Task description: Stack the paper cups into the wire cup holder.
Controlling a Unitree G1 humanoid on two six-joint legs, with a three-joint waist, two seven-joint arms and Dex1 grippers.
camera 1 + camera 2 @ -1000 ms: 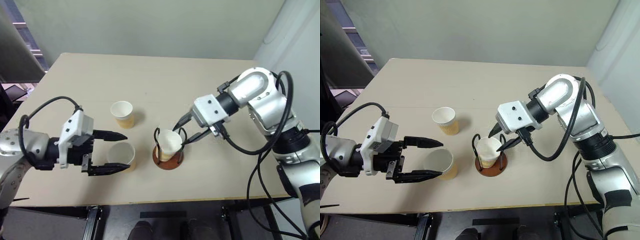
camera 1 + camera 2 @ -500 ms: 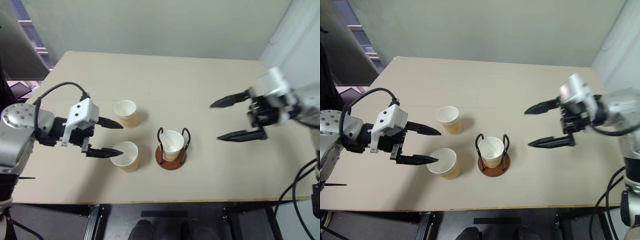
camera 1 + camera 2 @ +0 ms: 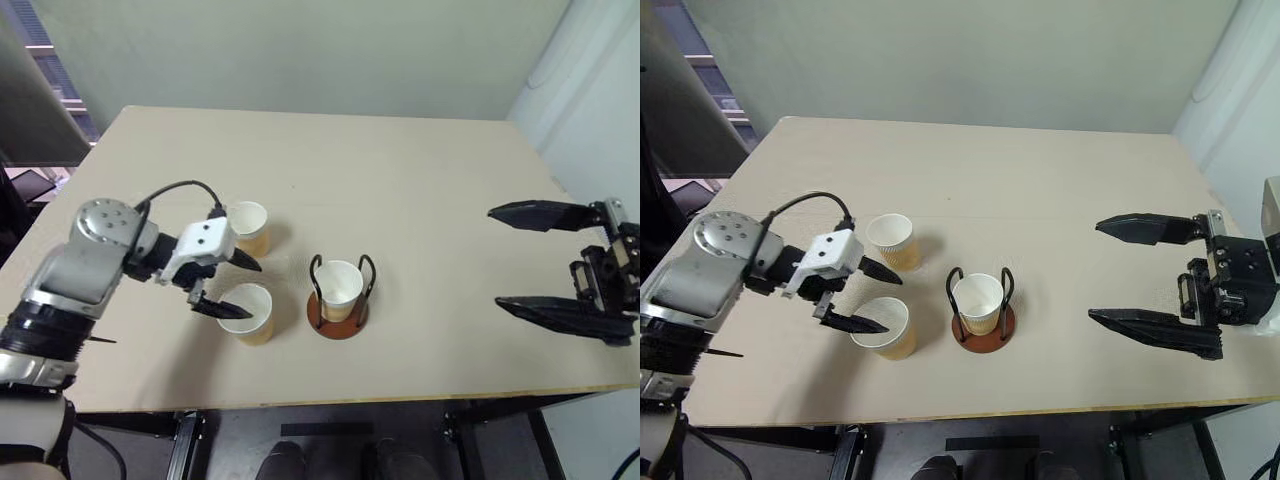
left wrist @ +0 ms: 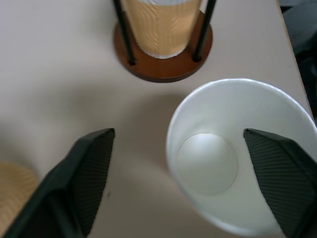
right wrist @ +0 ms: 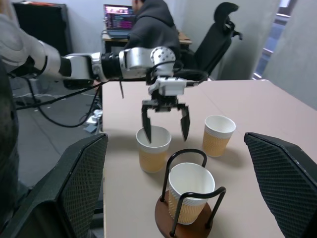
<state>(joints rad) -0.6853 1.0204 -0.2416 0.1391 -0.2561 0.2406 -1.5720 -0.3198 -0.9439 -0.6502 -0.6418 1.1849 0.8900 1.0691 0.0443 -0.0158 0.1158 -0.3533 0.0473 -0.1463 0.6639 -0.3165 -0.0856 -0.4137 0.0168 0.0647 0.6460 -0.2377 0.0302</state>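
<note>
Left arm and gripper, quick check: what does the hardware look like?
The left arm has a silver-grey shell with a round joint cap, a black cable looping over it, and a white wrist block. The left gripper has two black tapered fingers.

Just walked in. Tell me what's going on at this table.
A humanoid robot is loading paper cups into a wire cup holder. One cup already sits in the holder. The left gripper hovers with open jaws over the nearer loose cup, one finger just inside its rim, not yet gripping. The other loose cup stands behind it on the table. The right gripper hangs open and empty, off to the right of the holder.
</note>
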